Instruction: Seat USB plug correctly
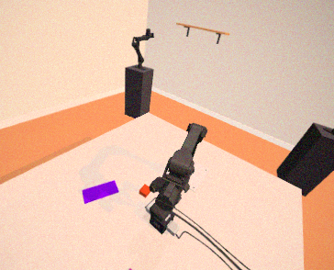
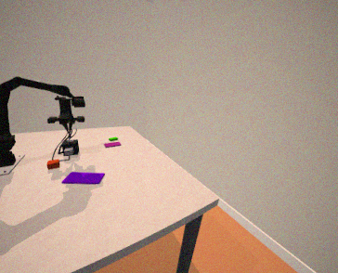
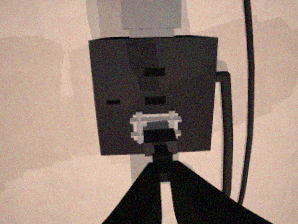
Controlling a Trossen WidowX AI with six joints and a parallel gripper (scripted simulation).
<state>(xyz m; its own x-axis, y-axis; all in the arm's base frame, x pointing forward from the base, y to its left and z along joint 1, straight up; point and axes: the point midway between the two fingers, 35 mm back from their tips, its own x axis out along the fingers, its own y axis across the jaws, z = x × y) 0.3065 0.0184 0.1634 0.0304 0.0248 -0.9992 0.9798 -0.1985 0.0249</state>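
The power cube [image 3: 122, 70] [image 2: 74, 145] is dark, with several slots in its top in the wrist view. The socket [image 3: 175, 120] has a pale metal rim and lies near the cube's lower edge there. The black USB plug [image 3: 160, 135] is at the socket, with a grey part showing beside it inside the rim. My gripper [image 3: 164, 171] is shut on the plug and points down over the cube. How deep the plug sits, and which way round, I cannot tell. In the top view the arm mostly hides the cube.
A red-orange block [image 1: 145, 190] [image 2: 53, 163] is near the cube. A purple slab [image 1: 100, 191] [image 2: 84, 177] lies farther off. Magenta [image 2: 112, 145] and green [image 2: 113, 138] pieces lie behind. A grey block [image 3: 152, 14] adjoins the cube; black cables [image 3: 249, 90] run beside it.
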